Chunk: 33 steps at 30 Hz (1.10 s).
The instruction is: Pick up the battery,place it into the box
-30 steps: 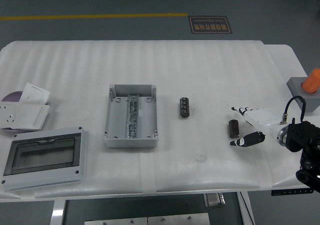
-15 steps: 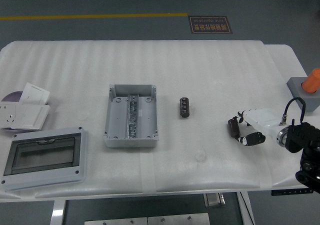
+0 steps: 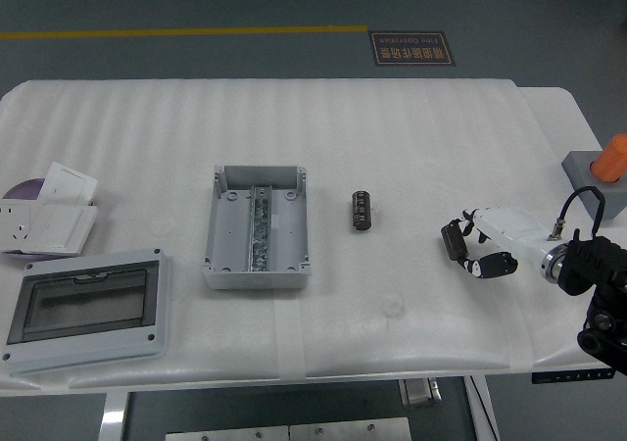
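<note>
Right hand [image 3: 482, 248] has its fingers curled around a battery [image 3: 453, 241] well right of the open box [image 3: 257, 227], so grasp looks made, carry and drop-in left; second battery [image 3: 361, 211] lies just right of box

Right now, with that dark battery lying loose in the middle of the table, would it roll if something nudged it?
Probably. The loose battery looks like a short cylinder lying on its side, so a sideways nudge would likely roll it. The padded white table may slow it. It looks rigid, like the battery gripped by the right robot hand.
</note>
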### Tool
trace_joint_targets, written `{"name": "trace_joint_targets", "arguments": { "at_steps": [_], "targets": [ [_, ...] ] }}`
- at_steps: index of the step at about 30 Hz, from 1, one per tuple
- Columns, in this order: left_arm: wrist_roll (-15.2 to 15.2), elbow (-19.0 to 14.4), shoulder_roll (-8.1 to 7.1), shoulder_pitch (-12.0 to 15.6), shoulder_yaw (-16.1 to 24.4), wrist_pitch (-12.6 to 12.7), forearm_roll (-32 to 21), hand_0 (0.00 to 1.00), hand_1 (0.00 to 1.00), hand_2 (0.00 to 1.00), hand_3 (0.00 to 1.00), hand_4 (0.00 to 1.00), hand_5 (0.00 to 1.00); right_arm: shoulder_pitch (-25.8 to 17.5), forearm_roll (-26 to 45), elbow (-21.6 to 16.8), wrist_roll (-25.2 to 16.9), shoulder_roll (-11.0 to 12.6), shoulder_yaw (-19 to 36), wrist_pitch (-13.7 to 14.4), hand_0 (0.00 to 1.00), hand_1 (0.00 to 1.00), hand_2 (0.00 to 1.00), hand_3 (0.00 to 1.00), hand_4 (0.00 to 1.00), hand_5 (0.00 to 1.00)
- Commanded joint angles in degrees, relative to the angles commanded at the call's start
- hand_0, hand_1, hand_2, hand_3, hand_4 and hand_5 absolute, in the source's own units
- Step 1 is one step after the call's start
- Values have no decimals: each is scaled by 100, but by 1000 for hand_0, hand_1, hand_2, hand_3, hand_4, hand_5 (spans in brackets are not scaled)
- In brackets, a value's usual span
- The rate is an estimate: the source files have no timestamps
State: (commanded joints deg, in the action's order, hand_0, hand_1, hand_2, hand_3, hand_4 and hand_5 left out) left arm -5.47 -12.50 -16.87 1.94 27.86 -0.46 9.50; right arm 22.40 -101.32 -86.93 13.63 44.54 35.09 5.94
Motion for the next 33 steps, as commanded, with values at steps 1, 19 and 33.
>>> {"name": "trace_joint_targets", "arguments": {
  "at_steps": [1,19,33],
  "targets": [
    [-1,6,0,7,-21,-4,-20,618,660,569,592,658,363,24,107,-77,-10,-12,49,31,389,539,651,699,462,211],
    [-19,94,10,73,-442,-69,-374,618,660,571,593,672,393,1048,405,84,-63,-1736,-511,838,589,660,731,775,595,341],
    [-35,115,-13,68,-585,-108,-482,618,660,567,588,673,393,1298,734,302,-213,-2330,-898,795,684,718,770,829,613,360]
  ]
}}
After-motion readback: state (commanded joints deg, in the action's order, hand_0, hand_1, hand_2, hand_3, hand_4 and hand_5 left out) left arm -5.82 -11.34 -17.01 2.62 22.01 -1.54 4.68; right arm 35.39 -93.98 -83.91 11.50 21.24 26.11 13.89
